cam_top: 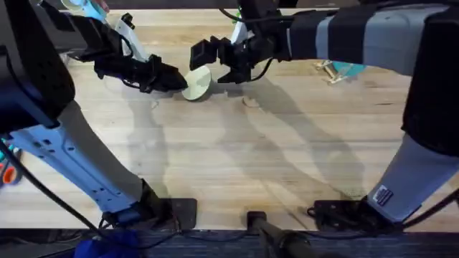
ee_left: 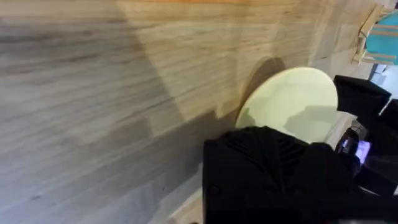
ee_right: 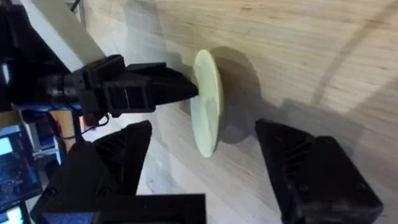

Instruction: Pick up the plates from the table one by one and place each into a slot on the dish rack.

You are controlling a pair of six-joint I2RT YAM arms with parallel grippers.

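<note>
At the tabletop, left gripper point(cam_top: 179, 80) grips cream plate point(cam_top: 197, 84) — right open.

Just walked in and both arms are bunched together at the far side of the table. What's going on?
The left gripper is holding the cream-yellow plate on edge at the tabletop. The right gripper is open, its fingers on either side of the plate without touching it, so this looks like a handover. The dish rack sits farther right with a teal-blue plate already in it.
</note>
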